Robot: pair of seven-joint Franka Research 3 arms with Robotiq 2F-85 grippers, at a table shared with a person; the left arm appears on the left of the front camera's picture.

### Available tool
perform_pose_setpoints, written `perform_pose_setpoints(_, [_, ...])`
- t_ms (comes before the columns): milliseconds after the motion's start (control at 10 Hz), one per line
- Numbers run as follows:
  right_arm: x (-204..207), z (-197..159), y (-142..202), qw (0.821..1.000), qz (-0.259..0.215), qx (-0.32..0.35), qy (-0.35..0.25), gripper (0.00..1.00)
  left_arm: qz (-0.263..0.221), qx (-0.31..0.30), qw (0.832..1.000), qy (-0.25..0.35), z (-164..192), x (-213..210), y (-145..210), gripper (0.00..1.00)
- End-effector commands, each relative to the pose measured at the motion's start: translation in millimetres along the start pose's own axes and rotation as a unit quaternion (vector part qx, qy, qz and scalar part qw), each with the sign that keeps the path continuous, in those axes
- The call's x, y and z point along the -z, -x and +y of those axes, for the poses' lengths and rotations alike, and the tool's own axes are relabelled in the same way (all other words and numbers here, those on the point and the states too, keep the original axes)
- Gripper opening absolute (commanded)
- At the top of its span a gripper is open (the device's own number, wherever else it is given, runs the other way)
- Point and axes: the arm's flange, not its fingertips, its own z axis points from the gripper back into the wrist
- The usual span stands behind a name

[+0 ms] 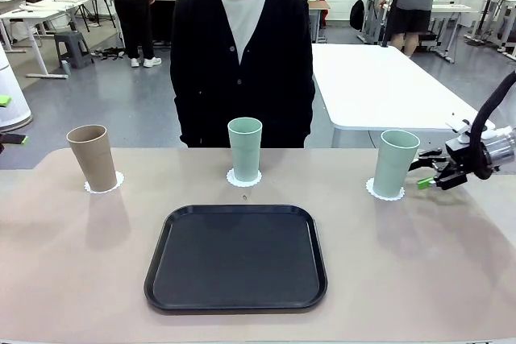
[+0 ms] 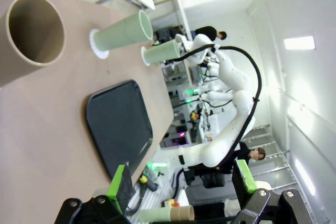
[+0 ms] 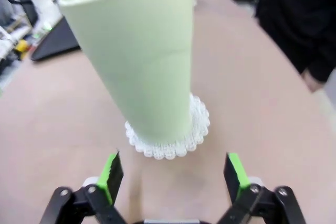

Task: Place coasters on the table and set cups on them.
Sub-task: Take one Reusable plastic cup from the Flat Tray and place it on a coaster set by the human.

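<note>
Table (image 1: 72,279): beige-tan top, person in dark cardigan (image 1: 242,62) standing at far edge, mid.
Tan cup (image 1: 90,157): upright on a doily coaster (image 1: 104,185), nr far edge, twd far-left corner.
Mid mint cup (image 1: 244,148): upright on its coaster (image 1: 243,179), far edge, centre, just in front of person.
Right mint cup (image 1: 395,163): upright on its coaster (image 1: 384,192), far edge, twd right side; in R wrist view it sits off-centre on the scalloped doily, doily rim showing wide at the front and right, barely at the left.
Tray (image 1: 236,257): black, rounded corners, mid-table nr the near edge, nothing on it.
R gripper (image 1: 429,176): just right of the right mint cup, low over table, jaws spread wide, not touching the cup; holds nothing. R wrist view has both green pads (image 3: 111,174) apart w/ cup beyond them.
L gripper (image 2: 181,182): jaws apart, nothing btwn them; off the table's left edge, looking across the top at tan cup, tray, both mint cups.
</note>
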Motion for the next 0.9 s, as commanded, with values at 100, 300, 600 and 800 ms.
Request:
perform_pose_setpoints(100, [-25,45,-58,0.991,0.088,0.081,0.061,1.0,-0.002,0.002,1.0,0.0,-1,-1,0,1.0])
perform_pose_setpoints(300, [-38,105,-137,0.976,0.119,0.109,0.146,1.0,-0.002,0.002,1.0,0.0,-1,-1,0,1.0])
perform_pose_setpoints(600, [-42,158,-212,0.9,0.241,0.266,0.248,1.0,-0.002,0.002,1.0,0.0,-1,-1,0,1.0])
perform_pose_setpoints(800, [-35,187,-254,0.835,0.321,0.334,0.296,1.0,-0.002,0.002,1.0,0.0,-1,-1,0,1.0])
